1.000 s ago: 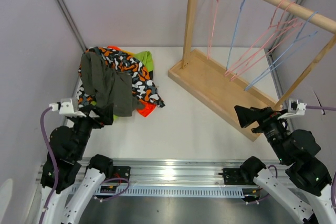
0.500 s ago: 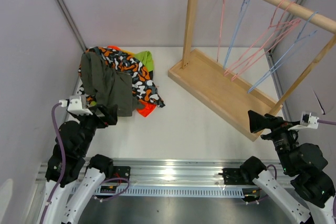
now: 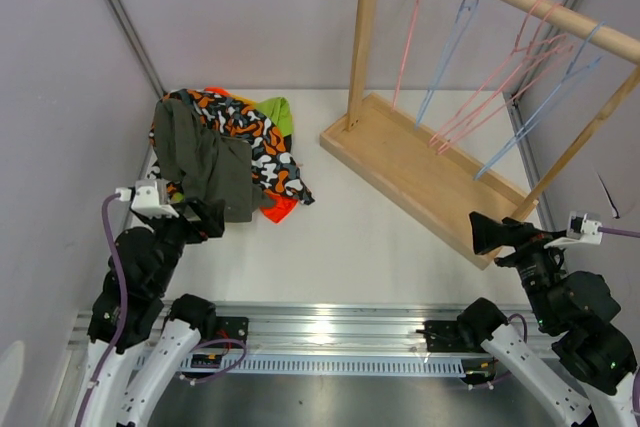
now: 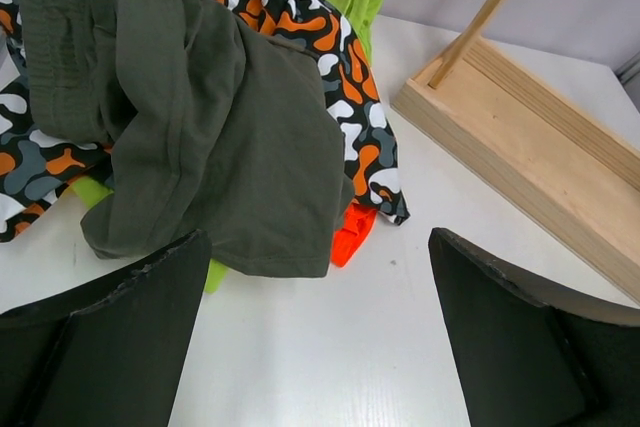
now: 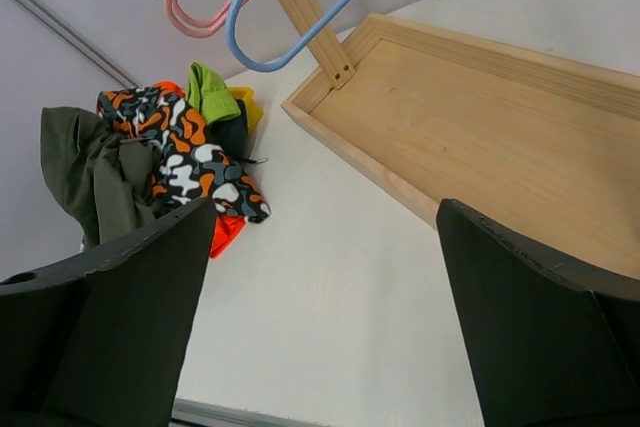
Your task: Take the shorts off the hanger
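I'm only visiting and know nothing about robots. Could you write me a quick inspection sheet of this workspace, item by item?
Surface: white table, cloth pile at its far left, rack at its right.
Job's things: shorts heaped together, olive on top, with camouflage, lime green and orange showing around it; the hangers, pink and blue, all hang bare on the wooden rack.
Clutter: nothing seen.
Grippers: left gripper open, just short of the pile, holding nothing; right gripper open, beside the rack's base, holding nothing.
Cables: purple cables run along both arms, apart from the cloth.
Surroundings: pale walls; metal rail at the near edge.
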Action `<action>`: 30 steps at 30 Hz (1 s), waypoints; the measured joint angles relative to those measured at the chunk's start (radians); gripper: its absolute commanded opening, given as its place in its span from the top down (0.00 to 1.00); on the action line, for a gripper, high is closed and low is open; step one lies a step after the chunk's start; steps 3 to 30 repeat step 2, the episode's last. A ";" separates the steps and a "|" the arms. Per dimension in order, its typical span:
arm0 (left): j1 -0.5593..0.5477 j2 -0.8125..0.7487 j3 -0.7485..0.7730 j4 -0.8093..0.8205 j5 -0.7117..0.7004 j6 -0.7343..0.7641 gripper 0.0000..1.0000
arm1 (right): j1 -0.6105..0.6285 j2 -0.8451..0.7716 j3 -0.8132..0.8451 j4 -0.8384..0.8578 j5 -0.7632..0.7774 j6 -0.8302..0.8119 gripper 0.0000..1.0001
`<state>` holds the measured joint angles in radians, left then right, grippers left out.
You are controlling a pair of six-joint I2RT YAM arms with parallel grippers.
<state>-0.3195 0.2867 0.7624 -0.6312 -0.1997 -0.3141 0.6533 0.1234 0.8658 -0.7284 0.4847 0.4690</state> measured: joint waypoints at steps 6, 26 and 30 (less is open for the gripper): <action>0.000 0.012 0.000 0.000 0.001 0.000 0.02 | -0.001 0.000 -0.001 0.000 -0.002 0.000 0.01; 0.000 0.012 0.000 0.000 0.001 0.000 0.02 | -0.001 0.000 -0.001 0.000 -0.002 0.000 0.01; 0.000 0.012 0.000 0.000 0.001 0.000 0.02 | -0.001 0.000 -0.001 0.000 -0.002 0.000 0.01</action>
